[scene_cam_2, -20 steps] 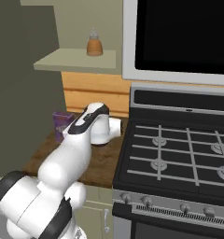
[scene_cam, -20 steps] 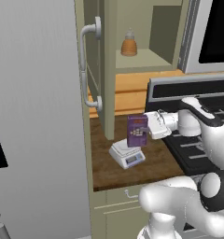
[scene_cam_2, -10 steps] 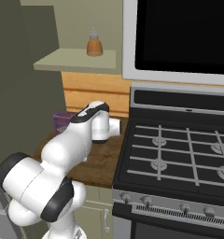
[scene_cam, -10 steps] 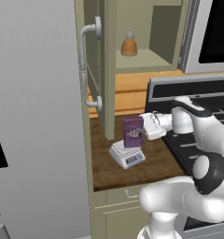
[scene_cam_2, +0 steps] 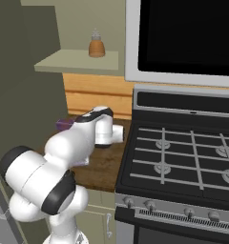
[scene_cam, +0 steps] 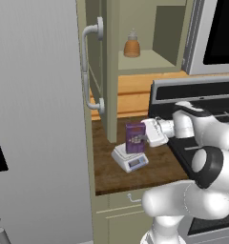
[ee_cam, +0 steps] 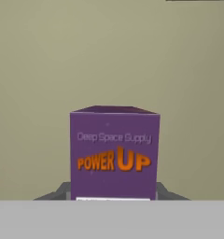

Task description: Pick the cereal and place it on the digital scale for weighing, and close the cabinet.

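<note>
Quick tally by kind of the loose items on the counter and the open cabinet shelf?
Cereal boxes: 1, the cereal, held upright in the claw
Scales: 1, the digital scale
Bottles: 1, orange-brown bottle on the shelf
Total: 3

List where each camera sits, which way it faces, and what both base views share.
Left base view: behind the arm's left, looking forward and down at the cereal over the digital scale, gripper shut on it.
Right base view: behind its right; the arm hides most of the cereal.
Hand view: along the gripper at the cereal.
Shared: bottle, stove.
</note>
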